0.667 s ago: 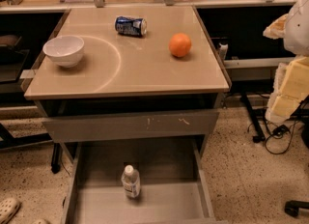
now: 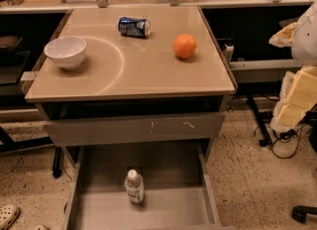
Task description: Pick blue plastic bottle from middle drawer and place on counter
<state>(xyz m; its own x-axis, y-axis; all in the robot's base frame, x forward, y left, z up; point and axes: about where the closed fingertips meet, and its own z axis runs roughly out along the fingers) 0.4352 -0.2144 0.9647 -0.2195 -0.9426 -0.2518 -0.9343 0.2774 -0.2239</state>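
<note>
The blue plastic bottle (image 2: 134,187) is small and clear with a white cap. It stands upright on the grey floor of the open middle drawer (image 2: 173,174), near the middle and slightly left. The tan counter (image 2: 148,70) lies above it, with a pale arc mark. My gripper (image 2: 296,100) shows as a pale yellowish part at the right edge. It hangs beside the cabinet above counter height, far to the right of the bottle and touching nothing.
On the counter are a white bowl (image 2: 66,51) at the left, a blue-and-silver can (image 2: 133,27) lying at the back and an orange (image 2: 184,46) at the right. A closed drawer front with scratch marks (image 2: 133,127) sits above the open drawer. Cables (image 2: 277,140) lie on the floor at the right.
</note>
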